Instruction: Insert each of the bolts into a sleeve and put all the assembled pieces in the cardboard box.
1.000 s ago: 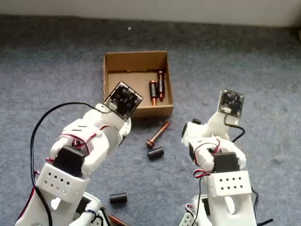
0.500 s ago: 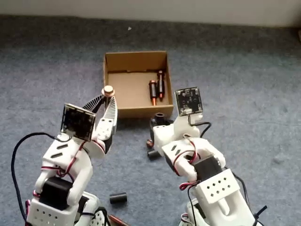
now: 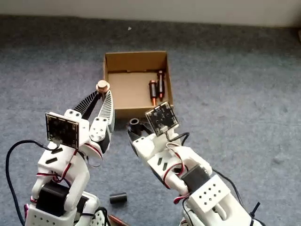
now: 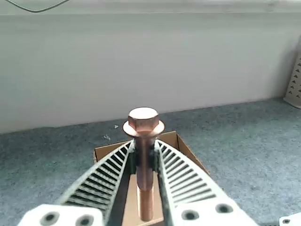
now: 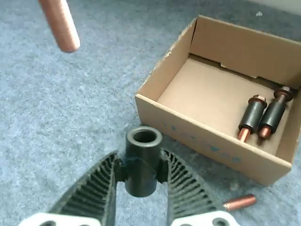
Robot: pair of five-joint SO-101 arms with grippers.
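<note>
1. Pinching the bolt by its shank just under the flanged hex head, the left gripper is pressing both ribbed fingers against it; the bolt is standing head up, above the carpet off the near left corner of the cardboard box
2. The right gripper is clamping the sleeve across its middle, fingers closed on its round wall, and the bore is facing up in front of the box's near wall
3. The bolt is showing as copper-coloured metal, so I am judging it stiff and fairly heavy for its size; its threaded shank is likely giving the fingers some bite, and the grip near the head is leaving the tip free for insertion
4. The sleeve is presenting a matte black, thick-walled cylinder, probably rigid and light; being round, it is liable to twist in the fingers, so the mid-body hold is suiting it and leaving the bore open
5. Two assembled pieces are lying side by side along the box's right wall; the thin cardboard is probably sliding easily if nudged
6. A spare sleeve and a loose bolt are lying on the fuzzy grey carpet, the bolt just outside the box's near wall
</note>
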